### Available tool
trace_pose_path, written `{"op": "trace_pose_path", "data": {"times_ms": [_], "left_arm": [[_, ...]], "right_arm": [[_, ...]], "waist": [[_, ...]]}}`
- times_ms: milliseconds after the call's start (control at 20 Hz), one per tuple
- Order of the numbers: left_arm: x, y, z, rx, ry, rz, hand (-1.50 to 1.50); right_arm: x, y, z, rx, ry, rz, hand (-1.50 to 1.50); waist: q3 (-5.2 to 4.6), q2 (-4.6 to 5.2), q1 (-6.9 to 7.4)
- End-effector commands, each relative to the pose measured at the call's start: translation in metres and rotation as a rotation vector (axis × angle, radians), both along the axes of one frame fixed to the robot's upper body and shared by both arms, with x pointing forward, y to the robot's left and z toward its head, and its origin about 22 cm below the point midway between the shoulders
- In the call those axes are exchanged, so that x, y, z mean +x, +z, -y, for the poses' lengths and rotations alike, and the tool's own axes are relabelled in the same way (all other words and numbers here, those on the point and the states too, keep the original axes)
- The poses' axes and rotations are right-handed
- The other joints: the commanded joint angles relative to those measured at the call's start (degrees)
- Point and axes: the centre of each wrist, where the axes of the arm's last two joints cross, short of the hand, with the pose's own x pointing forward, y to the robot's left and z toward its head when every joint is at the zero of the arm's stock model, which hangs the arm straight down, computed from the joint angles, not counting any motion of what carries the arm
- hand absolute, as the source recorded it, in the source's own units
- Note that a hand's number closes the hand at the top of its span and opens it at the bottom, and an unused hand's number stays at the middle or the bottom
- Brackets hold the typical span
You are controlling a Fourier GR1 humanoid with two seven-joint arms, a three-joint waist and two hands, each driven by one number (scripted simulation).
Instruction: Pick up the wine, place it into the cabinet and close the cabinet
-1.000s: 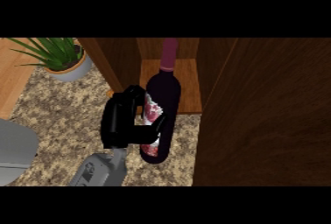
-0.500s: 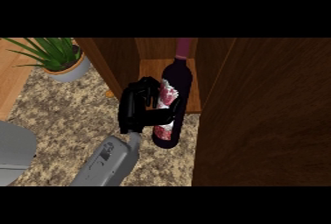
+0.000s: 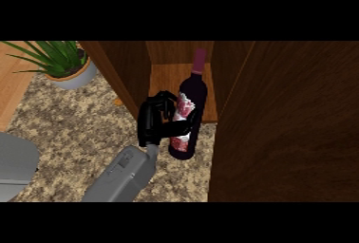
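A dark wine bottle [image 3: 193, 92] with a red-and-white label and a maroon neck leans at the cabinet's opening. Its neck reaches in over the wooden shelf [image 3: 164, 78], while its base hangs above the speckled counter [image 3: 77, 128] in front. My left hand [image 3: 153, 121] grips the bottle from the left, fingers and thumb curled round its lower body and partly covering the label. The cabinet door [image 3: 288, 123] stands open, a large dark wood panel filling the right side. My right hand does not show.
A potted green plant [image 3: 67, 66] stands on the counter at the back left, beside the cabinet's left wall [image 3: 123, 71]. A grey rounded shape [image 3: 14, 166] is cut off by the left edge. Pale wood flooring shows at the far left.
The left hand has carried the bottle forward and to the right. The neck's top now shows lower in view, and the bottle leans slightly more than half a second ago.
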Motion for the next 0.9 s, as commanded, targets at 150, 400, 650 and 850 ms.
{"op": "trace_pose_path", "data": {"times_ms": [150, 400, 650, 850], "left_arm": [[-0.011, -0.031, -0.001, -0.036, 0.017, -0.023, 1.50], [0.017, -0.022, -0.003, -0.077, 0.047, -0.043, 1.50], [0.043, -0.015, -0.010, -0.084, 0.048, -0.039, 1.50], [0.057, -0.005, -0.006, -0.065, 0.058, -0.076, 1.50]], "right_arm": [[-0.041, 0.027, 0.012, 0.063, 0.062, 0.042, -1.50], [-0.049, 0.030, 0.011, 0.068, 0.087, 0.040, -1.50], [-0.043, 0.026, 0.012, 0.060, 0.076, 0.033, -1.50], [-0.031, 0.021, 0.014, 0.063, 0.069, 0.019, -1.50]], "waist": [[0.02, -0.10, -0.15], [0.01, -0.08, -0.90], [0.01, 0.05, -0.26], [0.04, 0.12, 0.10]]}}
